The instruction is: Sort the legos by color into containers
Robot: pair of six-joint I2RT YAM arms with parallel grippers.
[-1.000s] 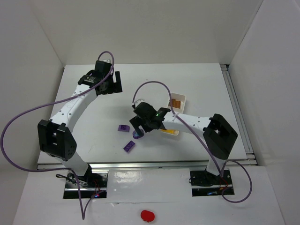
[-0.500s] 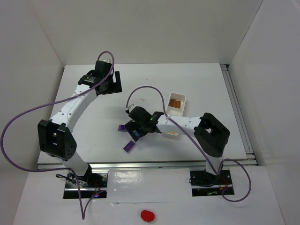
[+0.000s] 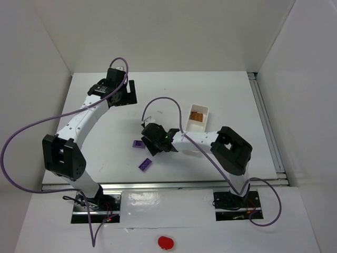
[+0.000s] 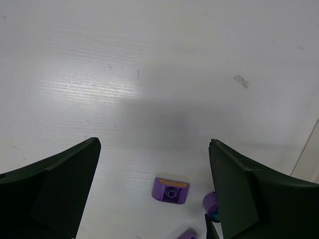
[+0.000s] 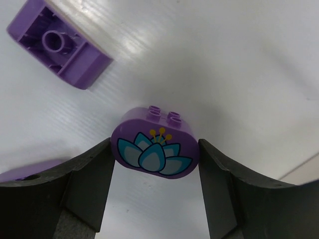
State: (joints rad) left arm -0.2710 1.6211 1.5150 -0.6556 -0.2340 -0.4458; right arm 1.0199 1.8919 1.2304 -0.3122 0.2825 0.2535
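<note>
Lego, rounded purple, in right gripper's grasp, long axis finger to finger.

left gripper, fingers spread wide, above white table with purple brick lying between.

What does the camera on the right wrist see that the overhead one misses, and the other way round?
Only the right wrist: the flower print on the rounded purple piece between the jaws. Only the overhead: the left arm, the white tray and a red blob. Both: the purple brick beside the piece.
</note>
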